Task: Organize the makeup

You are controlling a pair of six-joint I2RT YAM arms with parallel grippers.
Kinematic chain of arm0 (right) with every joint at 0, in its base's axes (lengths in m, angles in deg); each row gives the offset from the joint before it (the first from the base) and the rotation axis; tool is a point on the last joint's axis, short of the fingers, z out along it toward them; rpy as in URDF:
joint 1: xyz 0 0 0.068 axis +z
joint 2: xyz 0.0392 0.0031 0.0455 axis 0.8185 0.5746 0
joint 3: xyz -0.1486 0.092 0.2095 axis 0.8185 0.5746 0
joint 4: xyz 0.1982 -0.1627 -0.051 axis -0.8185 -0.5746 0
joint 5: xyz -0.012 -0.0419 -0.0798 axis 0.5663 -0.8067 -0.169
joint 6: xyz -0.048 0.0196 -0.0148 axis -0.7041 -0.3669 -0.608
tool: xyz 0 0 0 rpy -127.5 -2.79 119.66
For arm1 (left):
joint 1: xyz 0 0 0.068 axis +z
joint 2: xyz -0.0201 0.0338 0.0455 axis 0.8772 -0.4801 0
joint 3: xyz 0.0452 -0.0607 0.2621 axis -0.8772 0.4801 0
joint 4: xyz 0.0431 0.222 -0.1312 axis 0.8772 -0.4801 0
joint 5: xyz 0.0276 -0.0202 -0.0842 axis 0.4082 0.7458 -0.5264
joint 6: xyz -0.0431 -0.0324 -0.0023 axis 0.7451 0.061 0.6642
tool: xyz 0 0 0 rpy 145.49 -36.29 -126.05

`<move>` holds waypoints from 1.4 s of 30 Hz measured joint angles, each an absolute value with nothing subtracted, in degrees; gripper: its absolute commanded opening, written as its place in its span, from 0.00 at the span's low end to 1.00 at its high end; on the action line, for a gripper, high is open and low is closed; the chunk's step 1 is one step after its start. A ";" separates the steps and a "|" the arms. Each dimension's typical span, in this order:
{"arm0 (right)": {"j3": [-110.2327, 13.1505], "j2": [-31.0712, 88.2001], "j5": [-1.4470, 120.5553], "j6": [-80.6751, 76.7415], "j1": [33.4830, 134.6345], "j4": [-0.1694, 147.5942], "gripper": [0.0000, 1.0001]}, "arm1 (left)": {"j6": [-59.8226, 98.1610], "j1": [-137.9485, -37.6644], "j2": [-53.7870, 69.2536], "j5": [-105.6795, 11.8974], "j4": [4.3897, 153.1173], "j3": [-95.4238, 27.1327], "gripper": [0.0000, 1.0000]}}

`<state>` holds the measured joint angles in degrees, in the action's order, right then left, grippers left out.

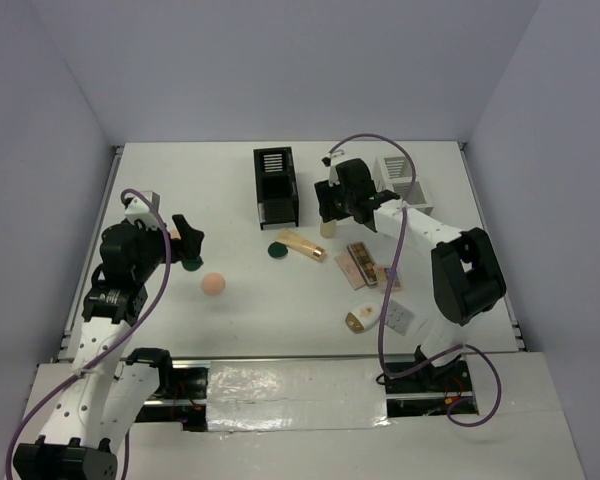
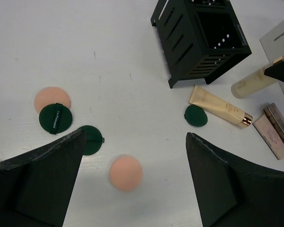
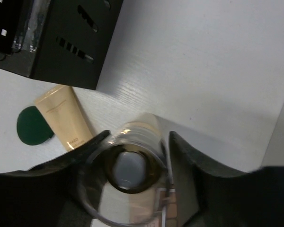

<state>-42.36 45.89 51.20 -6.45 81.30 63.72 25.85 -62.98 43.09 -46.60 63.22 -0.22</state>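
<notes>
Right wrist view: my right gripper (image 3: pixel 139 137) was clamped on the upright beige bottle (image 3: pixel 132 166).
From above, that bottle stood at four o'clock from the black organizer (image 1: pixel 276 185), with the gold-capped tube (image 3: pixel 64 116) lying near it. My left gripper (image 2: pixel 135 137) hung with fingers apart, the peach puff (image 2: pixel 126 173) at its six o'clock.

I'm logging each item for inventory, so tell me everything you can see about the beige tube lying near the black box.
The tube is a flat-ended squeeze tube, matte beige like soft plastic, with faint printed lettering and a shiny gold cap. It lies on its side on the white table, closed, close to the black slotted box. A dark green disc sits against its side, perhaps touching. Nothing grips it.
</notes>
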 measured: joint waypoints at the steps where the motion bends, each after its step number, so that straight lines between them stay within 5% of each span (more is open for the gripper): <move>1: -42.36 45.92 51.49 -6.39 81.30 63.74 0.53 | 25.83 -62.98 43.09 -46.53 63.22 -0.22 0.99; 13: -42.75 44.76 53.72 -8.86 80.73 61.88 0.00 | 25.83 -62.98 43.11 -46.38 63.15 -0.22 0.99; 27: -58.75 33.76 62.92 -17.67 65.35 55.76 0.00 | 25.81 -62.98 43.11 -46.42 63.17 -0.22 0.99; 42: -68.74 48.19 63.57 -17.43 53.78 54.45 0.00 | 25.81 -63.00 43.11 -46.42 63.17 -0.22 0.99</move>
